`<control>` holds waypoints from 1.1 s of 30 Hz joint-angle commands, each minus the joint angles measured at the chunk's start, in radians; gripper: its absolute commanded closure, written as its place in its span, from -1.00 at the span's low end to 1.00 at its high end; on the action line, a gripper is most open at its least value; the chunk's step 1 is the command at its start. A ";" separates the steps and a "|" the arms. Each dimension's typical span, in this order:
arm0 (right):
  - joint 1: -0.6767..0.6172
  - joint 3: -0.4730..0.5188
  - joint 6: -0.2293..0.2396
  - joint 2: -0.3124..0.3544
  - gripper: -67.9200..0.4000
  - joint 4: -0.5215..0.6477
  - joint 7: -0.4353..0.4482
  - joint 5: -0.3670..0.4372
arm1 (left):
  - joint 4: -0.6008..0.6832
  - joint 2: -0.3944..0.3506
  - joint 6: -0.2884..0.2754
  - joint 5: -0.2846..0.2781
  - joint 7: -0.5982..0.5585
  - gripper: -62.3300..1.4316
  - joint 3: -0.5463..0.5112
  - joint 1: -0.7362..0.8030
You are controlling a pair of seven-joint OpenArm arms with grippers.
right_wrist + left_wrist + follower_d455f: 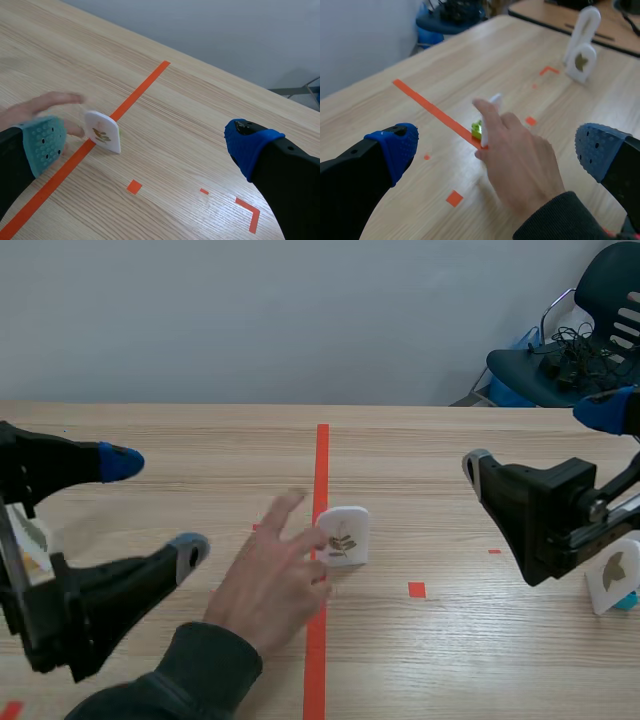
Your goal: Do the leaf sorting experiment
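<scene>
By tape (pixel 321 465): one card (pixel 343 536) (one hand (pixel 268 585))

No words, numbers or brand names can be read anywhere. The only printed signs are leaf pictures. The white card (pixel 343 536) standing on the surface (pixel 420 470) at the orange-red line bears a brown sprig with several small leaves. The second white card (pixel 612 575), far to the right in the scene view, bears a single brownish fan-shaped leaf. The third card (pixel 30 536), at the left edge, carries a leaf picture partly hidden behind the left gripper.
</scene>
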 commanded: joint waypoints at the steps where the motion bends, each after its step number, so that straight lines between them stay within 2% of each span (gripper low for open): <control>1: 0.014 0.013 -0.007 0.002 -1.00 -0.002 0.009 0.007 | -0.003 0.025 0.010 0.016 -0.023 -1.00 0.036 -0.029; 6: 0.014 0.013 -0.007 0.002 -1.00 -0.002 0.005 0.007 | -0.076 0.080 0.053 0.064 -0.028 -1.00 0.138 -0.132; 11: 0.014 0.013 -0.007 0.002 -1.00 -0.002 0.005 0.006 | -0.252 0.142 0.068 0.121 -0.042 -1.00 0.231 -0.266; 14: 0.014 0.013 -0.007 0.002 -1.00 -0.002 0.005 0.006 | -0.392 0.189 0.069 0.183 -0.127 -1.00 0.283 -0.345; 18: 0.014 0.013 -0.010 0.002 -1.00 -0.002 0.005 0.003 | -0.567 0.247 0.075 0.298 -0.232 -1.00 0.359 -0.447; 21: 0.014 0.013 -0.010 0.002 -1.00 -0.002 0.005 0.003 | -0.682 0.286 0.138 0.381 -0.309 -1.00 0.418 -0.521; 23: 0.014 0.013 -0.010 0.002 -1.00 -0.002 0.004 0.003 | -0.754 0.312 0.203 0.427 -0.349 -1.00 0.455 -0.570; 26: 0.014 0.013 -0.010 0.002 -1.00 -0.002 0.003 0.003 | -0.847 0.352 0.260 0.455 -0.389 -1.00 0.499 -0.636; 33: 0.014 0.013 -0.010 -0.001 -1.00 -0.002 0.002 0.003 | -0.977 0.434 0.270 0.478 -0.417 -1.00 0.596 -0.728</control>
